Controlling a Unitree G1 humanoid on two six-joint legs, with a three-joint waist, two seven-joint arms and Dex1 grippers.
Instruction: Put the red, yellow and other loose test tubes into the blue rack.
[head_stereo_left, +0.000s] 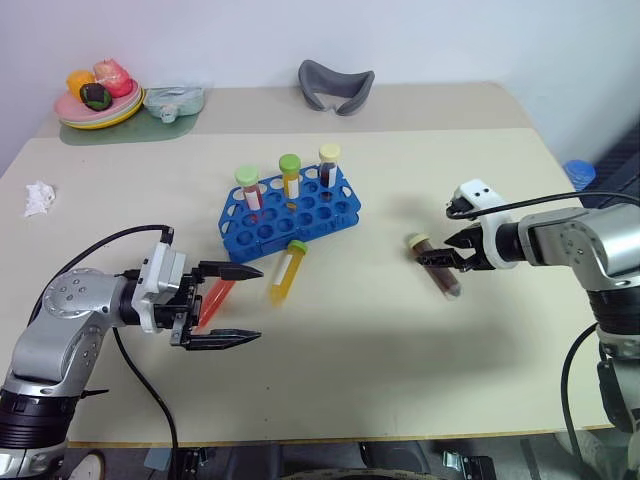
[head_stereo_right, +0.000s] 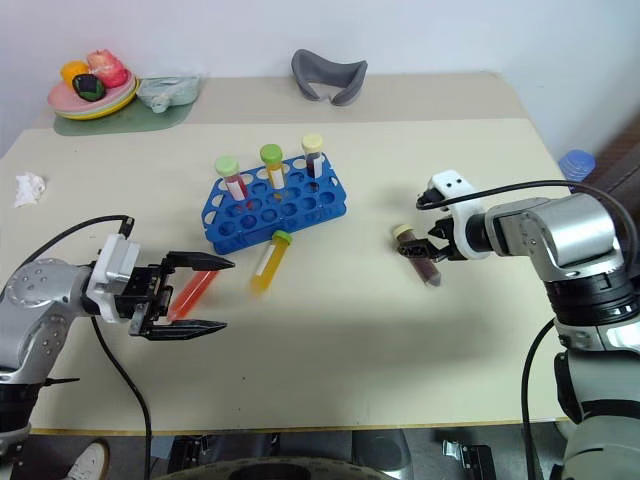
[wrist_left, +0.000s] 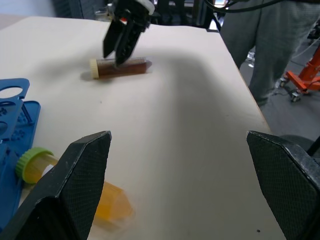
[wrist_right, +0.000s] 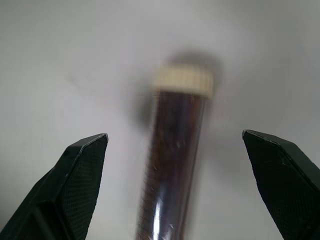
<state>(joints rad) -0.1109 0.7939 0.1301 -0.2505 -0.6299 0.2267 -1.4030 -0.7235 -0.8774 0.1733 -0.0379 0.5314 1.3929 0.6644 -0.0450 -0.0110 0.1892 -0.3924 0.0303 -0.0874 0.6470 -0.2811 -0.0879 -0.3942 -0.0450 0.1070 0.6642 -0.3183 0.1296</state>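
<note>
On the beige worktop (head_stereo_left: 400, 350), the left tool (head_stereo_left: 232, 305) hangs with its two black fingers spread wide, and the clear capped tube of red liquid (head_stereo_left: 214, 300) lies between them in the head views (whether either finger touches it I cannot tell). Just to its right the clear tube of orange-yellow liquid with a green cap (head_stereo_left: 285, 272) lies flat, its cap close to the bright blue plastic rack with a grid of round holes (head_stereo_left: 288, 215), where three capped tubes stand upright in the far row. Further right, the clear tube of dark-brown liquid with a pale-yellow cap (head_stereo_left: 434, 267) lies well apart from the rack. The right tool (head_stereo_left: 445, 258) is tilted down directly over it, fingers spread on either side of the tube.
</note>
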